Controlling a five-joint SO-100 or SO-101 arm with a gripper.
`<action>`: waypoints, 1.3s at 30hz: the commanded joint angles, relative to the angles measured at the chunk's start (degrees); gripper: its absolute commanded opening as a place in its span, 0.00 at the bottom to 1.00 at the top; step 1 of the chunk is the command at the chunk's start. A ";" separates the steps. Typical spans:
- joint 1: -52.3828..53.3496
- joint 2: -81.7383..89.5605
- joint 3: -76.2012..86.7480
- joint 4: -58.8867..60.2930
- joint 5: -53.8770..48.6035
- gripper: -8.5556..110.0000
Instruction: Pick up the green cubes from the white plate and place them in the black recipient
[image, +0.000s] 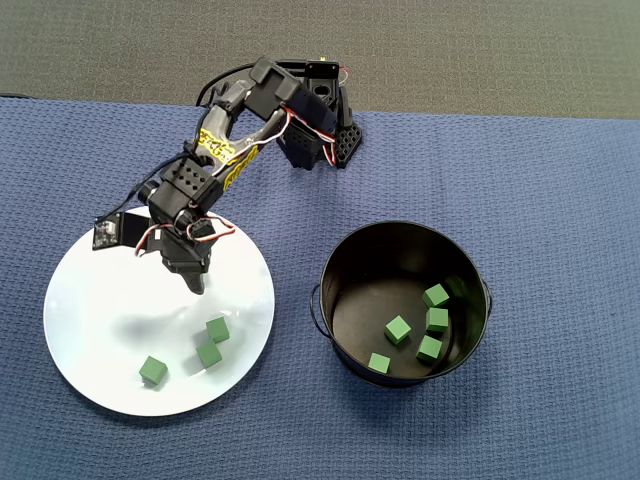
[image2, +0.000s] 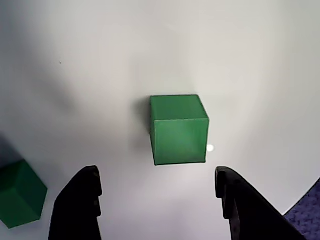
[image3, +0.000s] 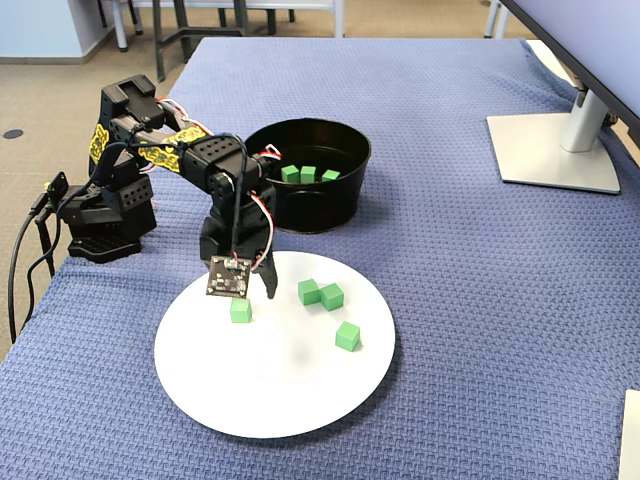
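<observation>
parted black gripper (image2: 156, 200) hovers over one of four small green cubes (image2: 178, 129) on round white plate (image: 90, 340); five sit in black metal pot (image: 345, 262).

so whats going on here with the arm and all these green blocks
A small robot arm is moving green cubes from the white plate into the black pot. Five cubes already lie in the pot. On the plate, the fixed view shows four left; the overhead view shows three, the arm likely hiding one. The gripper hangs open over the plate, its fingers on either side of one cube, holding nothing yet.
</observation>
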 joint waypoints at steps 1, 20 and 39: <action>0.88 0.00 -3.34 -1.23 -0.70 0.24; 0.62 -0.18 2.29 -5.80 -7.29 0.25; 0.97 -2.46 2.02 -8.61 -9.93 0.07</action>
